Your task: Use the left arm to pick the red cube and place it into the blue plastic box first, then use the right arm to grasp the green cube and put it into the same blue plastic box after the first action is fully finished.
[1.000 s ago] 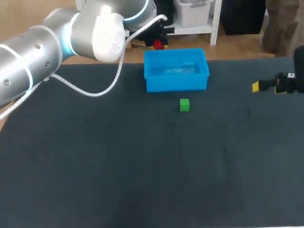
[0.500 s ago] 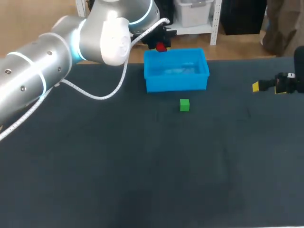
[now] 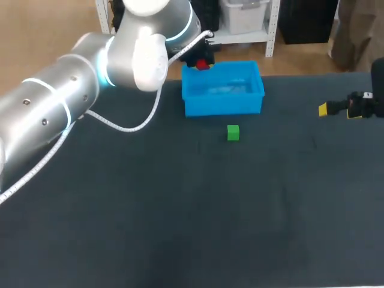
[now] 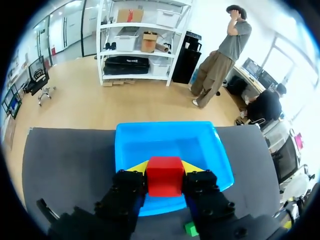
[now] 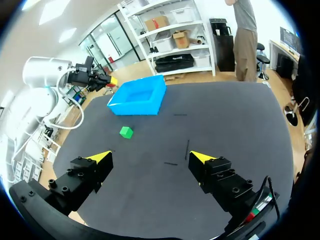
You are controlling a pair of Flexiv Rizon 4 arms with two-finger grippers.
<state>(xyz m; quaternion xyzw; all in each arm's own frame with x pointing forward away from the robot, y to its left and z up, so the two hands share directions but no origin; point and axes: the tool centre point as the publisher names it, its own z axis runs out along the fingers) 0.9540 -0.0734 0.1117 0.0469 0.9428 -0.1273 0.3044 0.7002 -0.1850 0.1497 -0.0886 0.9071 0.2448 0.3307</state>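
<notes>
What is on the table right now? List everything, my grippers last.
blue plastic box: one, blue, middle of the table's far side.
red cube: one, red, held above the box, not yet inside.
green cube: one, green, on the table just in front of the box.
table: one, dark grey top.
left gripper: one, black with yellow tips, shut on the red cube over the box.
right gripper: one, black with yellow tips, open and holding nothing, at the table's right side.
</notes>
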